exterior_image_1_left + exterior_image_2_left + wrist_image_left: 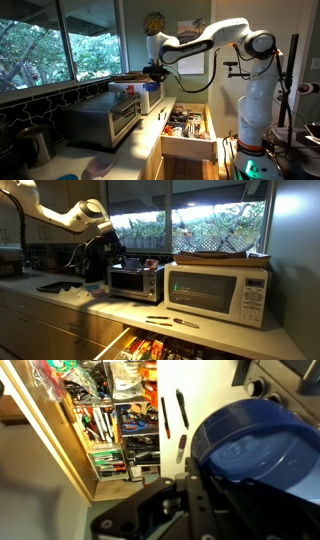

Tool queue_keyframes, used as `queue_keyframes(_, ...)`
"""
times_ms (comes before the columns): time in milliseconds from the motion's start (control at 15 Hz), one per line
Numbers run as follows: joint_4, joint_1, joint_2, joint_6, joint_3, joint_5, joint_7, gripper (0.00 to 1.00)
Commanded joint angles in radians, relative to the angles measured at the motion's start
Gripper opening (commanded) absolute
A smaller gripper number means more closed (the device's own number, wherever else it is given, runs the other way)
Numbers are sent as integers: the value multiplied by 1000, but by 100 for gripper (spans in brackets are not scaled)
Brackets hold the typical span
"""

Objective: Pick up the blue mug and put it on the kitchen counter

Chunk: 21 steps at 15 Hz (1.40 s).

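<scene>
The mug (250,450) hangs in the air, filling the right of the wrist view, with the pale desk (205,390) well below it. The gripper (192,482) seems closed on its rim, though the fingertips are blurred. To set it down well, lower it straight onto bare desk, clear of the dark utensils (181,410) and the open drawer (100,430), keeping it level before release.
</scene>
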Motion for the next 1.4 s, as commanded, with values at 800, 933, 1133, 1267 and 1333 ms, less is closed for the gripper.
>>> queue_keyframes(800,-225,-86,98,218,-35,-14,287,1)
queue_keyframes(933,-234,-83,115,225,-36,-14,294,5)
queue_keyframes(1133,-221,-84,112,224,-36,-14,291,5)
queue_keyframes(1267,-220,-84,110,224,-36,-14,291,1)
queue_keyframes(1333,-223,-84,119,240,-35,-19,299,1)
